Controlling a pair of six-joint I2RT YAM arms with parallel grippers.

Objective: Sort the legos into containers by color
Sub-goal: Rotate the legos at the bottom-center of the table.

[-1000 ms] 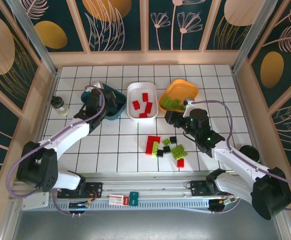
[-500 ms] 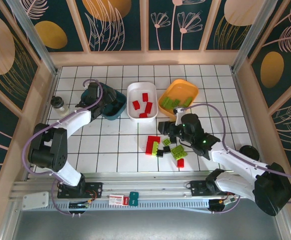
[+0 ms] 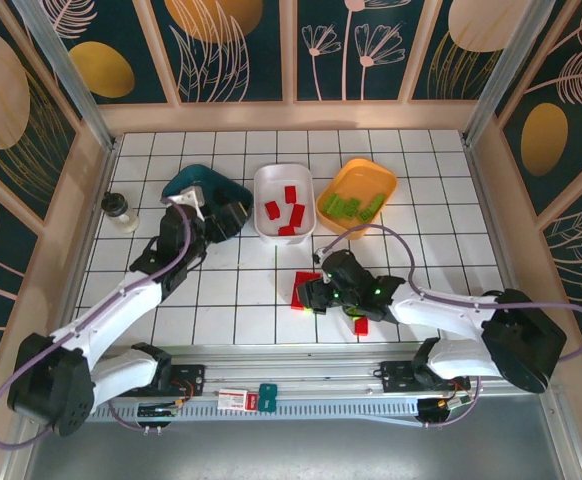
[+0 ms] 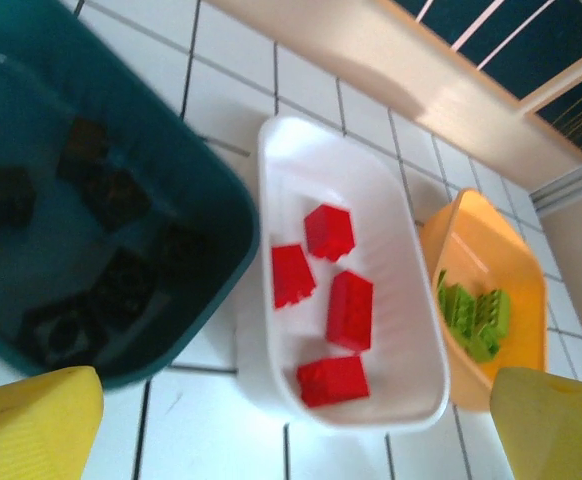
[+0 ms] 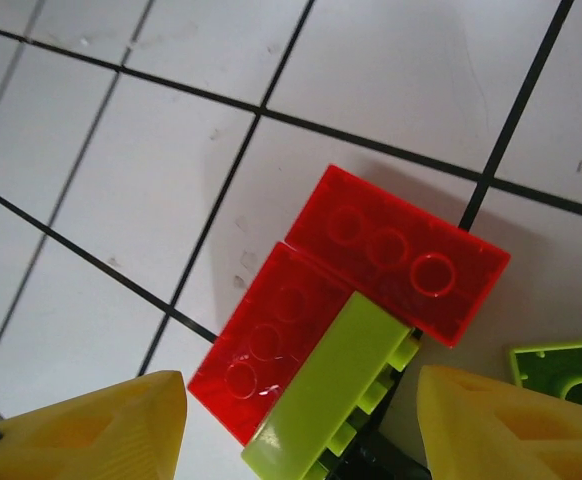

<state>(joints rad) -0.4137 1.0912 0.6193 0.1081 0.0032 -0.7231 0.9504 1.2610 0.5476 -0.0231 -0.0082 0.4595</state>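
1. The surface [image 3: 231, 290] is white tile with a dark grid. Pale wood frames and dark teal wall panels [image 3: 231, 50] painted with leaves and golden ovals box it in. A small jar [image 3: 121, 212] with a black lid stands near the left wall.
2. Three tubs sit side by side across the far half. The teal tub [image 4: 201, 190] is on the left, the white tub [image 4: 396, 250] in the middle and the orange tub [image 4: 471, 240] on the right. Black bricks [image 4: 121, 290] lie in the teal one, four red bricks [image 4: 349, 310] in the white one and green bricks [image 4: 474, 318] in the orange one.
3. Loose bricks [image 3: 321, 290] lie in a cluster on the tiles in front of the white and orange tubs. A single red brick [image 3: 361, 325] lies a little nearer the front edge.
4. The left pincer [image 4: 291, 430] hangs above the spot where the teal and white tubs meet. Its yellow fingers are spread wide and hold nothing.
5. The right pincer [image 5: 296, 420] is low over the loose cluster with its fingers apart. They straddle a lime brick [image 5: 336, 390] that lies against two flat red plates [image 5: 401, 250]. A gap shows on each side, so neither finger touches the brick.
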